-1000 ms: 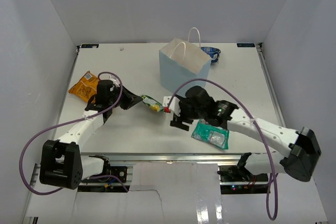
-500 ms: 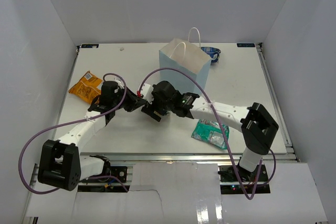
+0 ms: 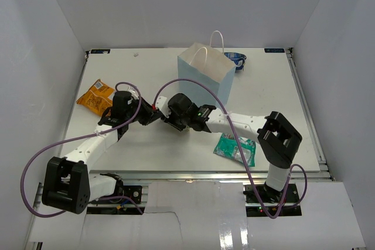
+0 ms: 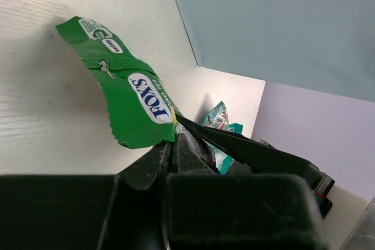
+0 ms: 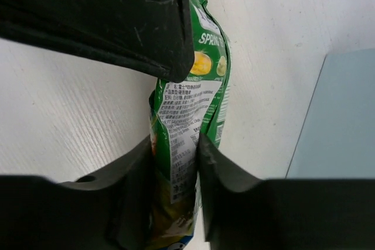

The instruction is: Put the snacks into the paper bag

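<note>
White surface (image 3: 117,71), white walls. Step in hand: handover. Left pincer (image 4: 174,144) is clenched on one end of the green packet (image 4: 137,106); right pincer (image 5: 174,141) grips the other end. Paper bag (image 3: 205,77) stands just beyond the right pincer. Next, by my judgement: left releases, right carries the packet over the bag mouth.

Green packet (image 4: 137,106): glossy, crinkled foil film. Bag (image 3: 202,77): matt, smooth pale-blue paper. Worktop (image 4: 35,115): matt white, faintly grained like painted wood. Orange packet (image 3: 95,96), at 9 o'clock: glossy foil.
</note>
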Controlling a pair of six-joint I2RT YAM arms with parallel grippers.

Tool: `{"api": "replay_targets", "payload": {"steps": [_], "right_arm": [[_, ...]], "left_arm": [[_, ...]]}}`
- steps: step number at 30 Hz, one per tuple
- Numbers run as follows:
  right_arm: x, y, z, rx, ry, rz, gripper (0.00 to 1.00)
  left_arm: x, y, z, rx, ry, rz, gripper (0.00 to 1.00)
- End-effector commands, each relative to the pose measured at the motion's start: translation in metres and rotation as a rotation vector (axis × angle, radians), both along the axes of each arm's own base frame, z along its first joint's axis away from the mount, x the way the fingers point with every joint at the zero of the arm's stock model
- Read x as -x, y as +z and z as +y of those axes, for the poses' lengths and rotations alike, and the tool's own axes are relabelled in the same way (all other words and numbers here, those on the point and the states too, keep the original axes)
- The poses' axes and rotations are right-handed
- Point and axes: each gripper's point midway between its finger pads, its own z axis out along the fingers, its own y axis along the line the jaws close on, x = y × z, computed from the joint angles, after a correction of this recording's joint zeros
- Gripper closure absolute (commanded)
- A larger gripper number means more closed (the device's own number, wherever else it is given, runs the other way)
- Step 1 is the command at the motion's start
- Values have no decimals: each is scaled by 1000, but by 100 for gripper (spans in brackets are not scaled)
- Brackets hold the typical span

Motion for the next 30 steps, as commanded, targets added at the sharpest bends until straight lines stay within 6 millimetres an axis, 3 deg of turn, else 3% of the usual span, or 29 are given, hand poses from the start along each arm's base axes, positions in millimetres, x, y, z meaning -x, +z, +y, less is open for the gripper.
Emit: {"api": "replay_targets", "payload": {"steps": [1,3,6,7,8,13,14,16,17,18,19,21,24,26,30], "right_arm": [[0,16,9,-40,15,-13,67],[4,24,9,-55,32,-14,72],[10,31,4,-60,63,-5,78],[10,35,2,-66,72,-1,81],[12,44,-1,-83,93,-4,82],[27,74,-21,-133,246,47,87],[32,95,-27,-179,328,38,87],[31,112,-45,-209,355,59,90],[42,134,-49,-257,416,55,91],[41,157,-52,-281,446,9,91],[45,167,-59,-287,455,9,92],[45,216,-72,-349,458,-78,92],[33,277,-98,-445,384,-168,92],[11,317,-125,-493,295,-261,92],[-21,371,-163,-578,137,-369,92]], "left_arm": [[-4,29,-3,24,-16,-104,100],[-5,35,0,11,-5,-124,99],[-8,50,5,-13,14,-156,66],[-9,55,8,-28,11,-178,48],[-9,60,9,-39,9,-197,42],[1,111,21,-118,-10,-424,28],[4,118,23,-129,-13,-459,24],[16,133,25,-151,-37,-551,22],[20,136,27,-188,-60,-595,22],[24,137,29,-210,-70,-620,21],[30,141,32,-227,-78,-660,22],[36,137,36,-297,-109,-711,20],[45,129,43,-369,-132,-762,16],[51,123,46,-394,-144,-787,13],[56,116,43,-393,-173,-798,10]]}}
